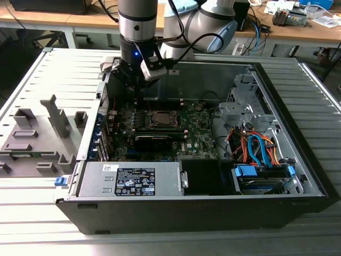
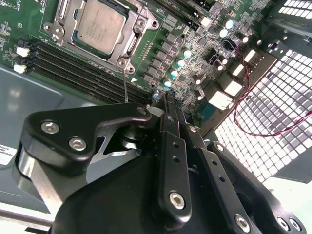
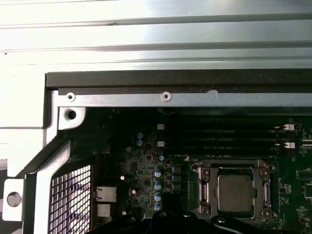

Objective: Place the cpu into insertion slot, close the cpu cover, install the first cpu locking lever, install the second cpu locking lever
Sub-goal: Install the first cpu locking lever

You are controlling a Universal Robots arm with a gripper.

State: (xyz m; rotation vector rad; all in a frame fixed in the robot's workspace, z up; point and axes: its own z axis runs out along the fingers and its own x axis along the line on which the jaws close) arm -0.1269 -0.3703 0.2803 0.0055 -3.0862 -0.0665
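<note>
The cpu (image 2: 100,24) lies flat in its socket on the green motherboard, its dull silver top facing up; it is also in the first wrist view (image 3: 236,191) and the exterior view (image 1: 160,118). The cpu cover (image 2: 132,43), a silvery frame, lies down around it (image 3: 265,190). A thin wire locking lever (image 2: 125,85) sticks up from one socket corner. My gripper (image 2: 165,100) hovers over the board beside the socket, towards the case's rear corner, with its black fingers (image 2: 171,141) drawn together and nothing seen between them. In the exterior view the gripper (image 1: 139,95) hangs just to the left of the socket.
Black memory slots (image 2: 73,68) run beside the socket. The perforated rear panel (image 2: 273,97) and case wall (image 3: 165,100) are close by. A black card (image 1: 153,140), power supply (image 1: 133,178) and drive cage with cables (image 1: 256,149) fill the case. Grey fixtures (image 1: 42,133) stand outside.
</note>
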